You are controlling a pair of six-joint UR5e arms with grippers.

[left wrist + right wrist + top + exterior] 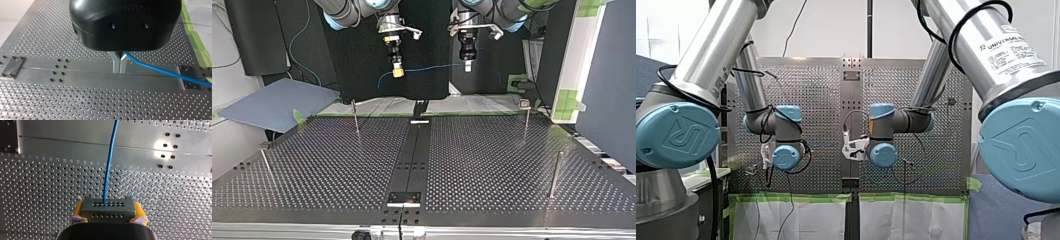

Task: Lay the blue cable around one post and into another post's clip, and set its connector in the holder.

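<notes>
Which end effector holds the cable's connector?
My right end effector, yellow pads clamped on the dark connector; my left end effector pinches only the blue cable.

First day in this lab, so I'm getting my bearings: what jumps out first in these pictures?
The blue cable hangs stretched in mid-air over the far end of the perforated table in the top view. My right end effector clamps its dark connector between yellow pads; my left end effector pinches the cable further along. Thin posts stand on the table, none touched by cable.
</notes>
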